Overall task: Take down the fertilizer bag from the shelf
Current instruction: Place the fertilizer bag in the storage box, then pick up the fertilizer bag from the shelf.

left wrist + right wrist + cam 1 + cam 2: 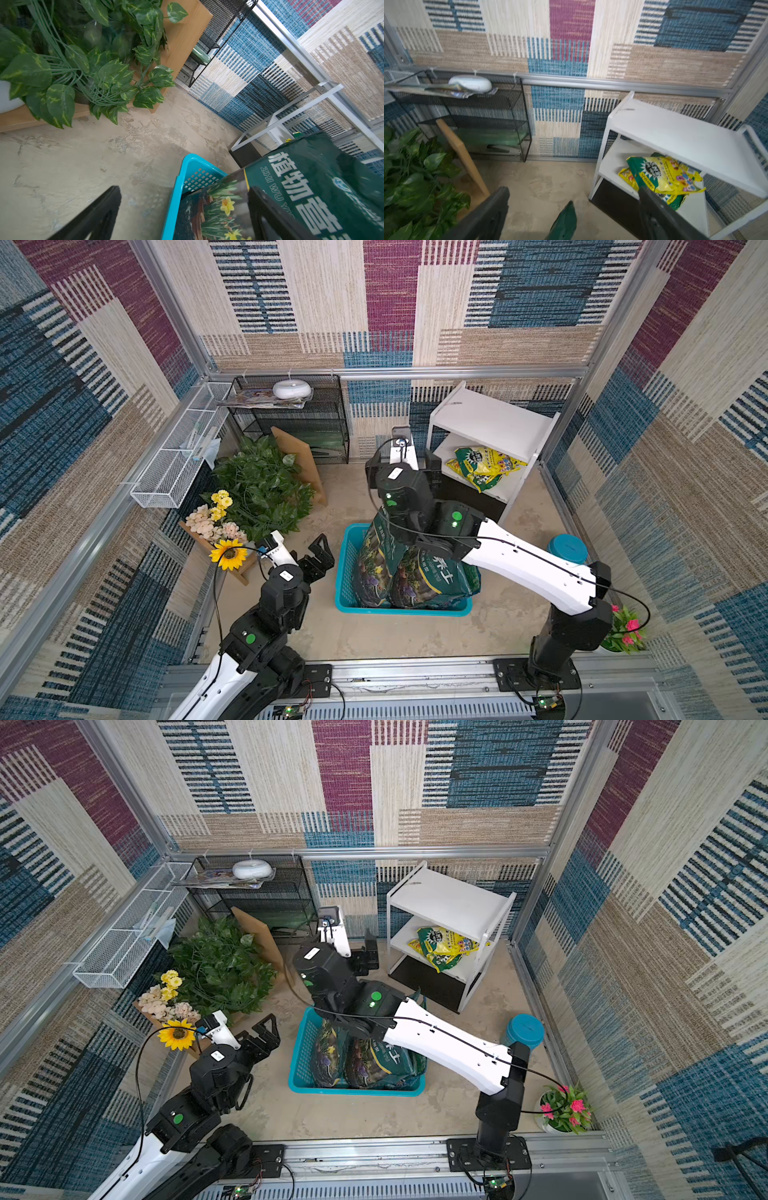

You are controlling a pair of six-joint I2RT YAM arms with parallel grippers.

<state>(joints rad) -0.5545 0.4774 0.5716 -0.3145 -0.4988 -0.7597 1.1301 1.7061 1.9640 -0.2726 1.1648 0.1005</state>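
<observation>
The white shelf (490, 418) (449, 898) (675, 133) stands at the back right. Yellow-and-green bags (486, 466) (444, 946) (660, 174) lie on its lower board. A dark green fertilizer bag (415, 576) (374, 1065) (311, 176) stands in a teal basket (345, 572) (301, 1052) (176, 197) beside a similar bag. My right gripper (401, 472) (573, 193) hovers open above it, between basket and shelf; the bag's top corner (564, 220) pokes up between the jaws, untouched. My left gripper (322, 558) (266, 1031) (185, 190) is open at the basket's left edge, holding nothing.
A black wire rack (299, 423) and a white wire basket (178, 456) line the back left. A leafy plant (262, 485), flowers and a sunflower (227, 553) fill the left side. A teal jar (567, 547) and a pink flower pot (625, 630) stand at the right.
</observation>
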